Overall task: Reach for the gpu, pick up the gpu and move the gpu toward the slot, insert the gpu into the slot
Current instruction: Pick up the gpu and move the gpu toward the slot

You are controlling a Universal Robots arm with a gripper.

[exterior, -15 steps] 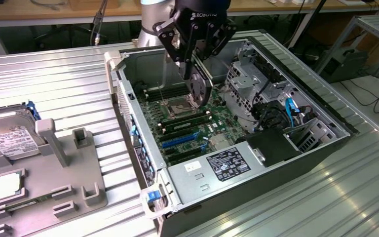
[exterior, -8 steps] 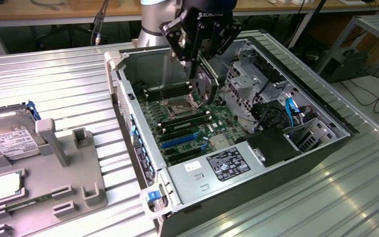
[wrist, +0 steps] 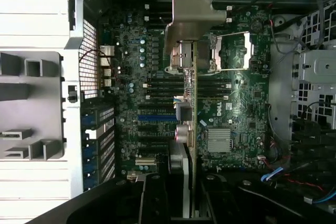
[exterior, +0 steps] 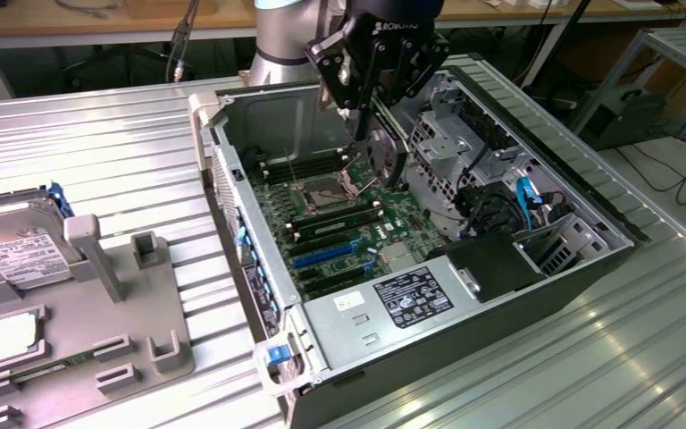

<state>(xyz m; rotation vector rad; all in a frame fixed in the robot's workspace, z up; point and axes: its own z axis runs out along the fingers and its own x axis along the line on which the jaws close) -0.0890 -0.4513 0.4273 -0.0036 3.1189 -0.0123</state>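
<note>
end effector (exterior: 364, 132) tight around the upright gpu (exterior: 384, 163), above the motherboard (exterior: 367, 222), apart from the blue slot (exterior: 326, 254)

White brand lettering, partly legible as "ROBOTIQ", is printed on the gripper (exterior: 370, 125) body. What looks like a white "DELL" mark is printed on the circuit board (wrist: 241, 116). Print on the power supply label (exterior: 413, 298) and the hard drive label (exterior: 15, 259) cannot be read.
</note>
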